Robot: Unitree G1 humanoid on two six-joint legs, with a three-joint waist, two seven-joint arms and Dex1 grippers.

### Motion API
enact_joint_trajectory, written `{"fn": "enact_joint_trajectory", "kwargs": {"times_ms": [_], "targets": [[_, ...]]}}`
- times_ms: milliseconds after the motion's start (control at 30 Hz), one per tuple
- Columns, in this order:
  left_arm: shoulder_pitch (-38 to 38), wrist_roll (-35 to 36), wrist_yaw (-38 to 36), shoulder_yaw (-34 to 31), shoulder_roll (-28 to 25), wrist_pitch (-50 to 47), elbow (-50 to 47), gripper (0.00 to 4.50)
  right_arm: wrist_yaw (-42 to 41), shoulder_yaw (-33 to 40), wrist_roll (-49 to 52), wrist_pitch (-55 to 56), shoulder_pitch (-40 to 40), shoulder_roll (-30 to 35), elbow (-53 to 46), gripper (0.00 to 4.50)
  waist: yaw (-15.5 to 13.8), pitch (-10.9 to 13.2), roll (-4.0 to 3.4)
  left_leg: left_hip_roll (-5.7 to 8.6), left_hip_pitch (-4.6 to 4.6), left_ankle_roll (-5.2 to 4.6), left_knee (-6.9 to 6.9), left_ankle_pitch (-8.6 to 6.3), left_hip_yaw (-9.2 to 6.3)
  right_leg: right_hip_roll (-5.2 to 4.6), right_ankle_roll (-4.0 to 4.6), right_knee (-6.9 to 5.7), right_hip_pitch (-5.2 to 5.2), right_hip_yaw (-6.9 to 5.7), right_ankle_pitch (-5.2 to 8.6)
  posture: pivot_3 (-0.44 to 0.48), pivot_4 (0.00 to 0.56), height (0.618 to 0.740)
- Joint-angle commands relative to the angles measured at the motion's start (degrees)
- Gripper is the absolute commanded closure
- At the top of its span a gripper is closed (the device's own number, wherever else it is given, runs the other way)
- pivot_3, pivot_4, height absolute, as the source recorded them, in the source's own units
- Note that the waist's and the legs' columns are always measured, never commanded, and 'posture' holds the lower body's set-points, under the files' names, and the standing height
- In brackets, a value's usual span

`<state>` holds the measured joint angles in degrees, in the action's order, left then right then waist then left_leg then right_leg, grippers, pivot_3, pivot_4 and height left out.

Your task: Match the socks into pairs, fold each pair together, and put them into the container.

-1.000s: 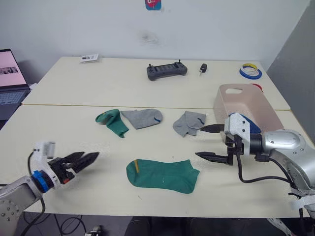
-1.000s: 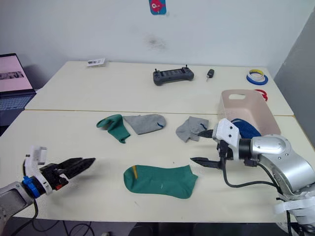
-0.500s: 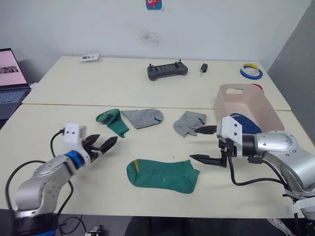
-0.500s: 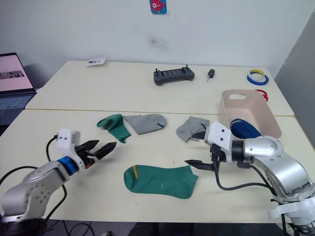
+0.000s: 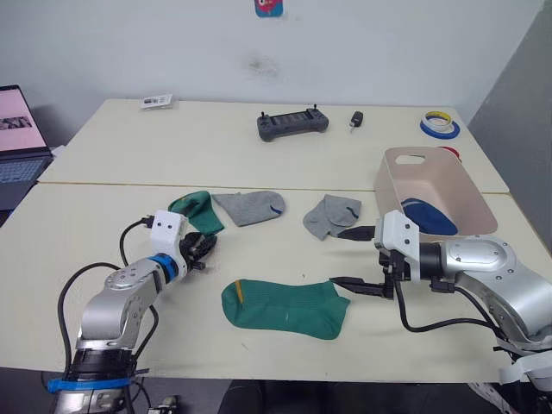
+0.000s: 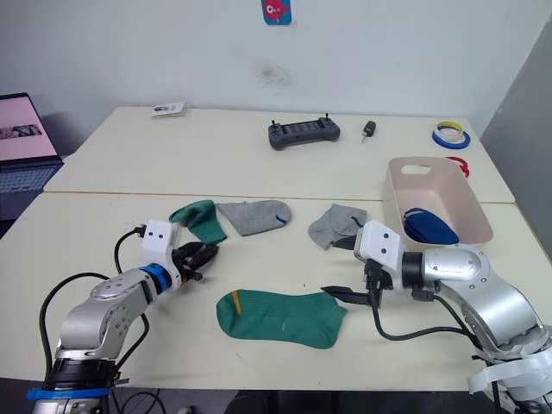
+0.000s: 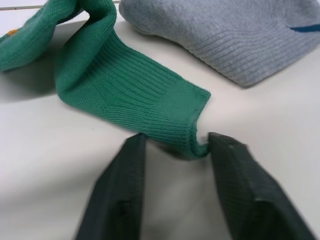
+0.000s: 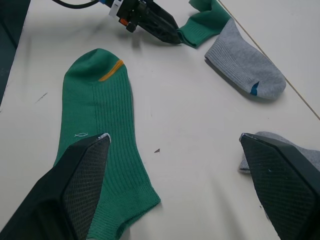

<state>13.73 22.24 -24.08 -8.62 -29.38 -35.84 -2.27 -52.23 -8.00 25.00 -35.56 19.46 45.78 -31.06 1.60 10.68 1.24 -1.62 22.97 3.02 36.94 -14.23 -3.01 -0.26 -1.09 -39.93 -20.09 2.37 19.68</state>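
A crumpled green sock (image 5: 197, 213) lies left of centre, with a grey sock (image 5: 250, 207) just to its right. My left gripper (image 5: 205, 246) is at the green sock's cuff. In the left wrist view its fingers (image 7: 127, 190) have closed in on the cuff's corner (image 7: 192, 145). A second green sock (image 5: 285, 308) lies flat near the front edge. My right gripper (image 5: 338, 256) stands open just above its cuff end, holding nothing. Another grey sock (image 5: 330, 216) lies bunched behind that gripper. The pink container (image 5: 392, 194) at the right holds blue socks (image 5: 429, 216).
On the far table are a black controller (image 5: 292, 123), a small key fob (image 5: 355, 119), tape rolls (image 5: 439, 125) and a card (image 5: 157, 102). A laptop (image 5: 17, 138) stands off the left edge. A seam runs between the two tables.
My left arm has swung forward and to the right, up to the crumpled green sock, and its fingers have narrowed onto the cuff. The open right gripper has drifted slightly left.
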Motion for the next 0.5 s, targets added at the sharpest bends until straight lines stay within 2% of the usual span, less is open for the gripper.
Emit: {"fn": "enact_joint_trajectory", "kwargs": {"times_ms": [33,100,300,400,500], "targets": [[1.2,-0.9,0.5,0.0,0.7,0.9,-0.5,3.89,0.2,1.1,-0.3,1.0,0.2,0.0,-1.4,0.00,0.0,0.0,0.00,0.00,0.00,0.00,0.00,0.00,0.01,0.00,0.00,0.00,0.00,0.01,0.00,0.000,0.150,0.740],[1.2,-0.9,0.6,-0.3,1.3,0.9,-0.7,4.45,0.1,1.1,-0.4,1.0,0.3,0.1,-1.3,0.00,0.0,0.0,0.00,-0.01,0.00,0.00,-0.01,0.00,0.00,0.00,0.00,0.00,-0.01,0.00,0.00,0.000,0.150,0.740],[0.5,5.3,2.4,-5.8,3.8,-3.7,-7.2,4.45,-0.1,1.6,-0.6,1.1,-0.3,0.2,-1.5,0.00,0.0,0.0,0.01,-0.01,0.00,0.01,0.00,0.00,-0.01,0.00,0.00,0.00,0.00,0.00,0.00,0.000,0.150,0.740],[1.7,16.8,8.3,-12.0,8.8,-13.5,-15.4,4.45,-0.4,2.0,-1.1,1.5,-0.7,0.7,-1.2,0.00,0.0,0.0,0.01,-0.01,0.02,0.01,0.00,0.00,-0.01,0.00,0.00,0.00,0.00,-0.01,0.00,0.000,0.150,0.740],[3.9,27.9,16.6,-15.3,15.1,-22.0,-21.0,4.45,-0.7,2.4,-1.5,2.1,-0.4,1.2,-0.1,0.00,0.0,0.0,0.04,0.00,0.02,0.01,0.04,0.00,-0.03,-0.02,-0.02,0.00,0.05,-0.02,0.00,0.000,0.150,0.740]]}}
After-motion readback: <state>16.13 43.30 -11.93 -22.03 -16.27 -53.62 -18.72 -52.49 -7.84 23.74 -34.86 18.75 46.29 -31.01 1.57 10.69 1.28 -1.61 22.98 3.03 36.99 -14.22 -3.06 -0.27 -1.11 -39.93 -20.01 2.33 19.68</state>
